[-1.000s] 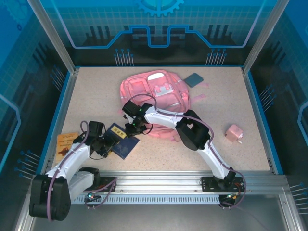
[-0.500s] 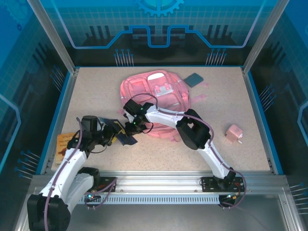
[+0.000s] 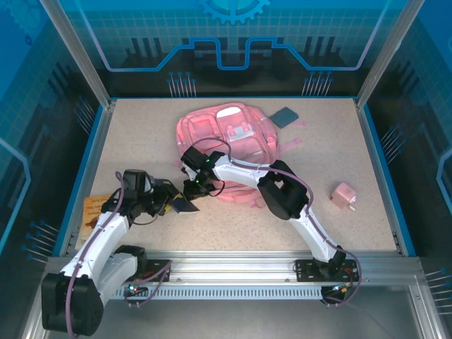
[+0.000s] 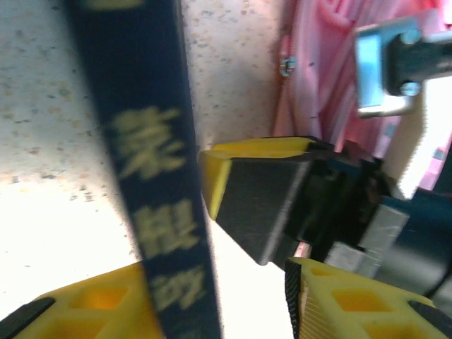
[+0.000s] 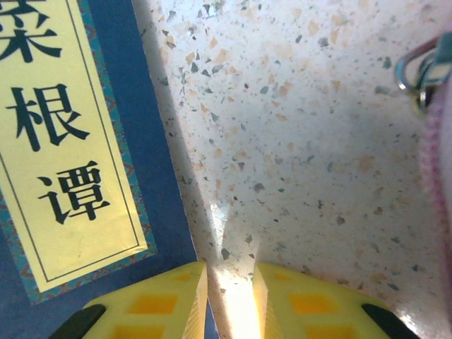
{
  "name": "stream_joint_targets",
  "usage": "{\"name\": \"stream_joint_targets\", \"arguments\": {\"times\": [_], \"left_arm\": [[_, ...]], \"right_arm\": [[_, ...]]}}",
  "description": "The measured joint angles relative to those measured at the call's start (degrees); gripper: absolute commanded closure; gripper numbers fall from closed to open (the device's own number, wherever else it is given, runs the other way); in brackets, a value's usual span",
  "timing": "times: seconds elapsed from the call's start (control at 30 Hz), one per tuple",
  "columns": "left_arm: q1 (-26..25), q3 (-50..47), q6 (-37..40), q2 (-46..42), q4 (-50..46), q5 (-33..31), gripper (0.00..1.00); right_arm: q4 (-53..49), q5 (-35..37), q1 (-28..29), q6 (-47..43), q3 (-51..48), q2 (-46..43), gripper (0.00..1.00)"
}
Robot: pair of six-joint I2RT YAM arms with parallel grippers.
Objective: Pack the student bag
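Note:
The student bag point(image 3: 229, 138), pink, lies flat at the back middle of the table; its fabric point(image 4: 318, 70) and a zip ring point(image 5: 417, 67) show in the wrist views. A dark blue book point(image 3: 182, 205) stands tipped up on its edge near the bag's front left corner. My left gripper point(image 3: 168, 200) is open around it: the book's edge point(image 4: 148, 176) lies against the left finger, with a clear gap to the right one. My right gripper point(image 3: 192, 189) hovers beside the book's cover point(image 5: 70, 141), jaws narrowly apart over bare table, nothing between them point(image 5: 229, 272).
An orange-yellow book point(image 3: 95, 212) lies at the left edge. A grey-blue flat item point(image 3: 286, 116) sits by the bag's back right corner, and a small pink box point(image 3: 344, 195) lies at the right. One black and yellow finger point(image 4: 261, 198) of the right gripper sits close to my left gripper.
The blue book has gone from lying flat to standing on its edge. My left gripper has moved up against it and its jaws have narrowed. The right arm has barely moved.

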Motion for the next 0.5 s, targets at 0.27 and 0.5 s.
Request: {"name": "stream_joint_targets", "arguments": {"times": [0.27, 0.5], "left_arm": [[-0.1, 4.0, 3.6, 1.4, -7.1, -5.2, 0.93], [-0.1, 14.0, 7.2, -2.1, -11.5, -9.1, 0.96]], "right_arm": [[1.6, 0.6, 0.1, 0.3, -1.7, -1.3, 0.7], [5.6, 3.5, -0.3, 2.3, -11.9, -13.1, 0.42]]}}
